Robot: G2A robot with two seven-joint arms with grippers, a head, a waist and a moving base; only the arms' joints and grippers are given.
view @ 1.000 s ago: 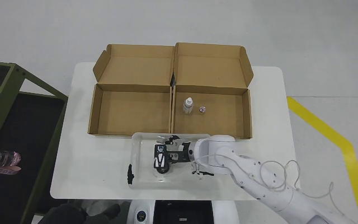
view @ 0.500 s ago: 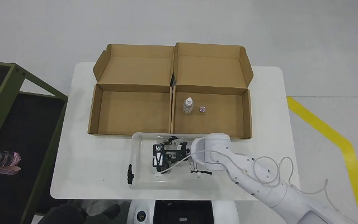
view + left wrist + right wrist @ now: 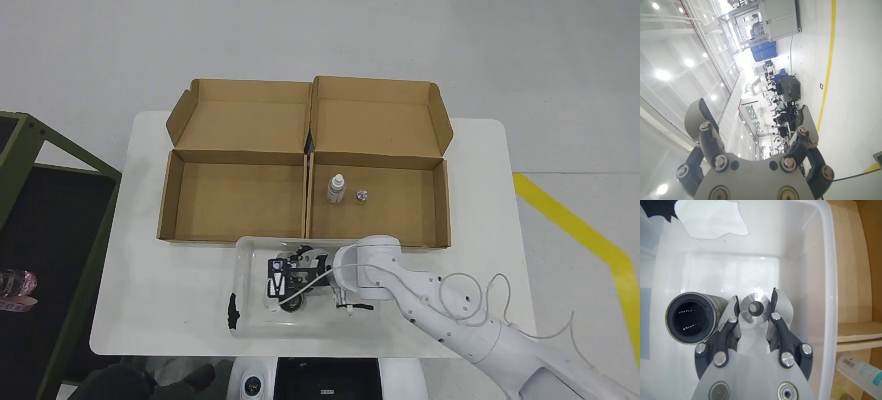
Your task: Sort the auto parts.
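The right gripper sits low inside the clear plastic bin, its two fingers closing on the sides of a small metal ring. The ring sits face up. Its flat face and centre hole are turned back toward the wrist, so its short axis runs down toward the bin's floor.

Just beside it lies a steel tube with a black lining, resting against the outer side of one finger. Its open mouth also faces the wrist, and its long axis runs down toward that same floor, side by side with the ring's axis. A torn white label is stuck on the far wall.

From above, the bin sits at the near edge of the white table, with a small black piece at its left end. Behind it stand two open cardboard boxes. The right box holds a small bottle.

The left gripper is raised toward the hall ceiling, fingers spread wide apart and holding nothing.
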